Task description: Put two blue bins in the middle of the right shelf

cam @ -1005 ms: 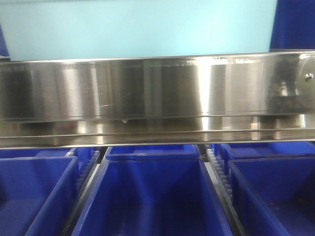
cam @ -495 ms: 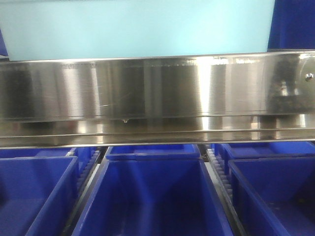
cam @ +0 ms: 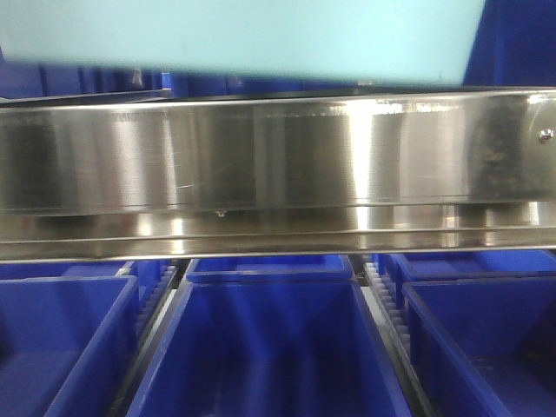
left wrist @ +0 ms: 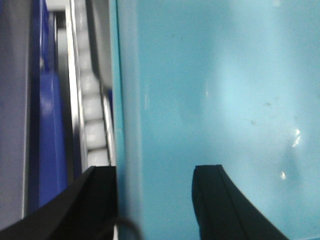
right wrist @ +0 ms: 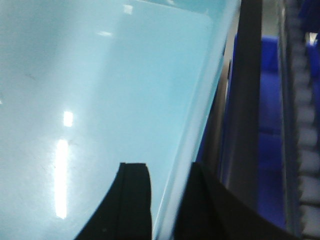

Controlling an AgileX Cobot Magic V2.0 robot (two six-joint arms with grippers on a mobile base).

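A large light blue bin (cam: 243, 35) fills the top of the front view, hanging tilted just above the right shelf middle's shiny steel front rail (cam: 278, 156), its left end higher. My left gripper (left wrist: 155, 170) straddles the bin's left wall (left wrist: 127, 100), one black finger outside and one inside the bin (left wrist: 225, 75). My right gripper (right wrist: 170, 167) is shut on the bin's right rim (right wrist: 210, 100), with the pale bin floor (right wrist: 100, 75) to its left. Neither gripper shows in the front view.
Dark blue bins (cam: 269, 347) (cam: 61, 347) (cam: 486, 339) stand side by side on the tier below the rail. More dark blue bins (cam: 87, 80) show behind the lifted bin. White roller tracks (left wrist: 92, 110) (right wrist: 305, 100) run beside the bin. A screw head (cam: 546, 135) marks the rail's right end.
The light blue bin has risen off the rail, more at its left end, uncovering dark blue bins behind it. The rail and the lower bins have not moved.
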